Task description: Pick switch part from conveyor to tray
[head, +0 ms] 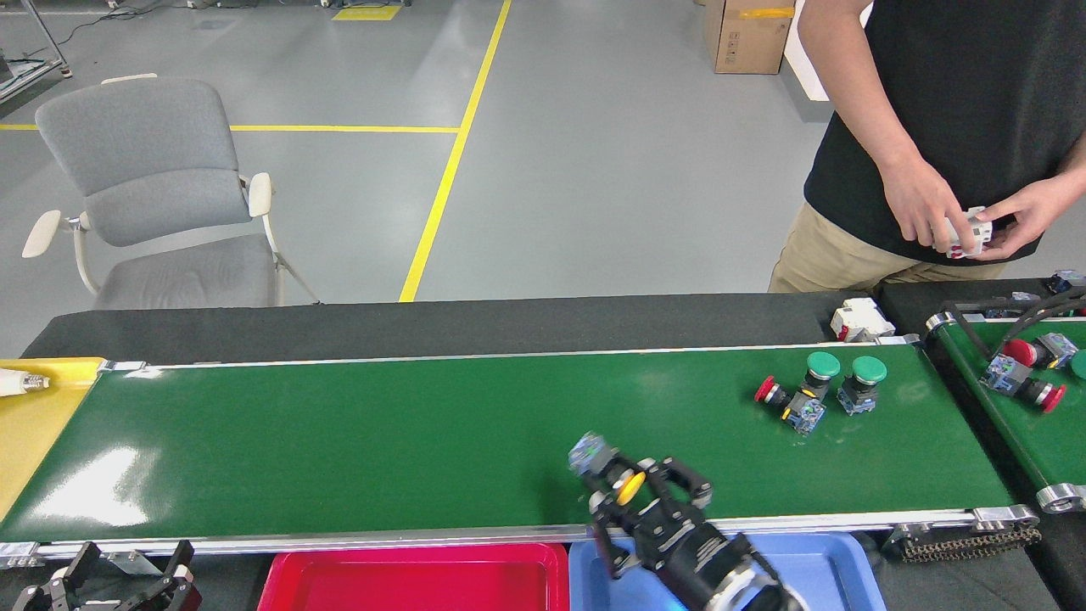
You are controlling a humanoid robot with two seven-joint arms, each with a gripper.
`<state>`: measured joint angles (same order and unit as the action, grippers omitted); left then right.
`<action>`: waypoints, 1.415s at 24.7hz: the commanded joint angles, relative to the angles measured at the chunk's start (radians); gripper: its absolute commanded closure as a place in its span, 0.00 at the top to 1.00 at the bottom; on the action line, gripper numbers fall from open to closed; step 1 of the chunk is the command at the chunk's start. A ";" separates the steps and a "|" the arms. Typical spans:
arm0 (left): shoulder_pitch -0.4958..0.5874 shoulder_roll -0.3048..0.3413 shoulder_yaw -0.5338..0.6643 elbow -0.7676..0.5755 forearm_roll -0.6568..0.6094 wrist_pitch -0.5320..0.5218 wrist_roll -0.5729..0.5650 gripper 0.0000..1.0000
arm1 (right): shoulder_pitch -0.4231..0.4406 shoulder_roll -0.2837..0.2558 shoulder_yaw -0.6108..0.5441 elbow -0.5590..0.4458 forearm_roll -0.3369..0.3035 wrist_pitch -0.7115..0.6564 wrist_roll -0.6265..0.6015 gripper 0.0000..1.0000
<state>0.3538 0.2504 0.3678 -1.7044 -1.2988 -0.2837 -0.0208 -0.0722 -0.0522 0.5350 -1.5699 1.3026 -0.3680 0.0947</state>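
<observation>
Left gripper (127, 577): bottom-left corner, below the belt's near rail; fingers spread apart, nothing between them.
Yellow tray (34, 424): at the belt's left end, only partly in view.
Chair (153, 195): grey, on the floor beyond the black table edge.
Conveyor (424, 433): long glossy green belt with silver rails, running the width of the view.
Red tray (407, 581): just below the near rail, left of centre.
Yellow-capped switch part (618, 479): clamped in the right gripper, over the belt's near edge (blurred, so finer detail is unclear).
Right gripper (645, 496): fingers closed around the yellow-capped switch part, just above the blue tray's left end.
Blue tray (814, 560): beside the red tray, partly covered by the right arm.
Switch cluster (819, 386): two green caps and one red, on the belt's right end.
Person's hands (925, 208): holding a white block.
Second belt (1027, 416): far right, carrying red-capped parts.
</observation>
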 commanded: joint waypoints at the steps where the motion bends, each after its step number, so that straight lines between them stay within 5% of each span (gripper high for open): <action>1: -0.001 0.001 0.008 -0.004 0.003 -0.003 0.004 1.00 | -0.006 0.008 0.051 -0.015 0.001 -0.123 -0.015 0.97; 7: -0.004 0.001 0.013 0.003 0.003 0.004 0.005 1.00 | 0.006 0.028 0.023 -0.015 -0.013 -0.123 -0.023 0.99; 12: -0.001 0.001 0.029 -0.001 0.009 0.003 0.005 1.00 | 0.160 0.075 -0.314 -0.090 -0.026 0.153 -0.033 0.94; 14: 0.001 0.001 0.043 -0.003 0.015 0.004 0.004 1.00 | 0.253 0.112 -0.452 -0.133 -0.026 0.307 -0.136 0.95; 19: 0.008 -0.026 0.048 -0.009 0.016 0.018 -0.008 1.00 | 0.414 0.086 -0.604 -0.170 -0.026 0.357 -0.251 0.97; 22: 0.002 -0.030 0.040 -0.009 0.016 0.027 -0.022 1.00 | 0.391 0.089 -0.604 -0.167 -0.023 0.360 -0.214 0.97; 25: -0.010 -0.030 0.034 -0.015 0.016 0.027 -0.024 1.00 | 0.281 0.083 -0.601 -0.151 0.014 0.360 -0.104 0.97; 30: -0.012 -0.030 0.031 -0.014 0.013 0.031 -0.024 1.00 | 0.072 0.126 -0.537 -0.015 0.107 0.363 0.000 0.97; 35: -0.012 -0.026 0.031 -0.012 0.013 0.029 -0.024 1.00 | -0.046 0.132 -0.423 0.139 0.122 0.365 0.003 0.97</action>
<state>0.3468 0.2163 0.3952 -1.7066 -1.2865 -0.2570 -0.0486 -0.0941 0.0726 0.0948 -1.4390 1.4226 -0.0041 0.0957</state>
